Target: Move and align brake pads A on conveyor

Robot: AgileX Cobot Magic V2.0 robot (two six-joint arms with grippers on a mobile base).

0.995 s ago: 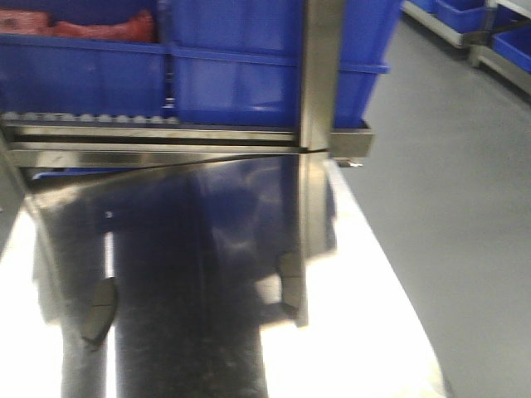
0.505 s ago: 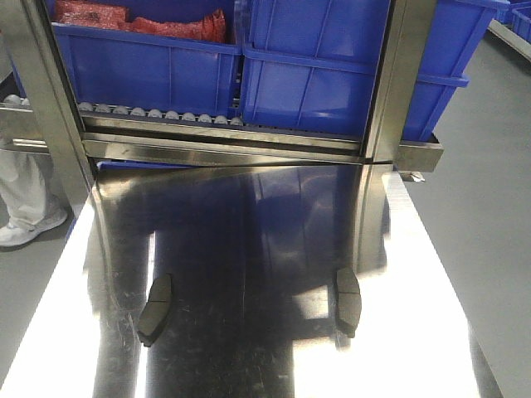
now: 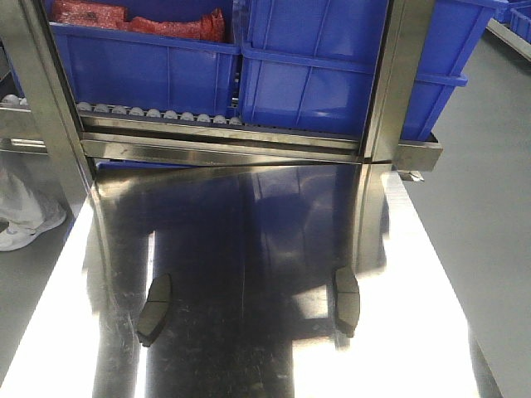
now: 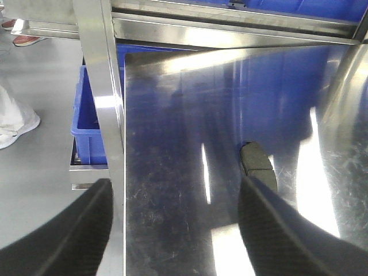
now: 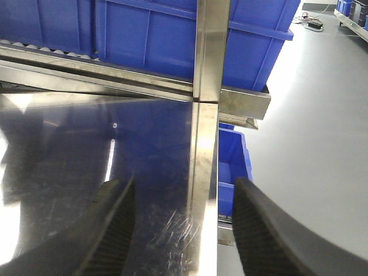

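Pads unmoved since half a second ago; view steadied. Left brake pad A (image 3: 154, 308), right brake pad A (image 3: 347, 300): dark grey curved oblongs, well apart on scratched mirror-steel table (image 3: 249, 240). Left hand (image 4: 175, 230), right hand (image 5: 190, 230): black, textured, spread wide, holding nothing.

The light is bright and seems to come from above; the steel table (image 3: 415, 348) shines like a mirror; white glare washes out its left and right sides near the bottom; the middle looks dark, with the blue bins (image 3: 315, 75) mirrored in it; the front view is sharp; in the wrist views thin white streaks glint on the steel; the left gripper (image 4: 175, 184) and right gripper (image 5: 183, 183) look dark and a bit soft up close.
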